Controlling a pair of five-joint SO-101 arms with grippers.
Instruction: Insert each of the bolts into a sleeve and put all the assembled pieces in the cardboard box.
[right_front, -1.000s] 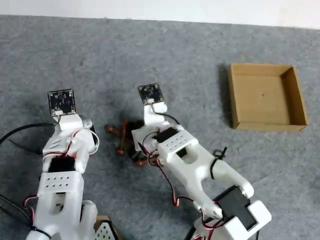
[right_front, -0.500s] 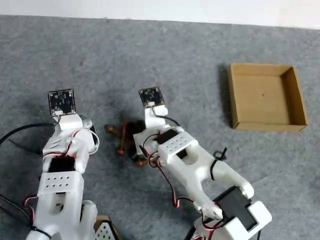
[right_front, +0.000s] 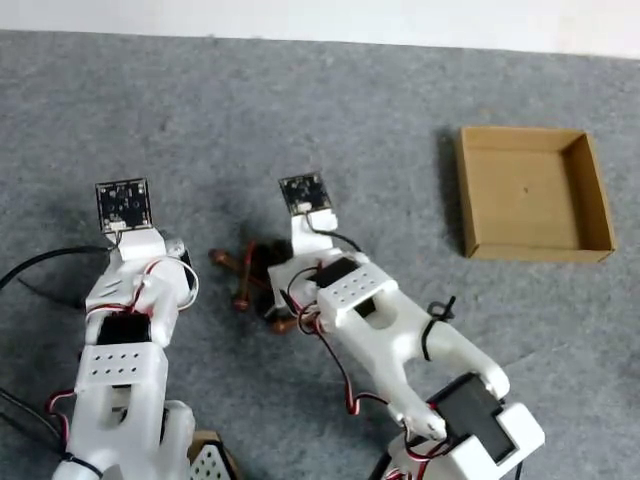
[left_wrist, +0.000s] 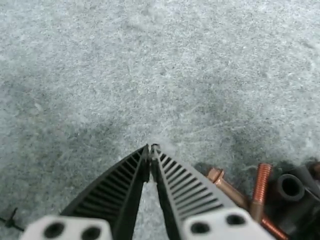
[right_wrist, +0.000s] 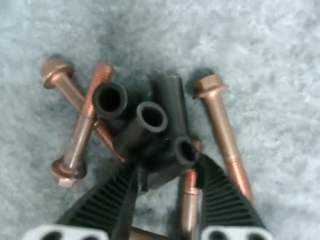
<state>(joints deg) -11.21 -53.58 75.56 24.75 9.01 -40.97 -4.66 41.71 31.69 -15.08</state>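
Bolts (right_wrist: 222, 130) and sleeves (right_wrist: 151, 117) heaped on worktop (right_front: 300, 110). Right hand (right_wrist: 169, 166) closing, straddling heap. Left hand (left_wrist: 151, 150) clenched, empty, just beside heap. Box (right_front: 592, 190) sits well apart.

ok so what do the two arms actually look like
The left arm and right arm are white plastic with black motor blocks, looped red, white and black wires, and a square black circuit board near each tip. The jaws are black, tapered, ribbed inside.
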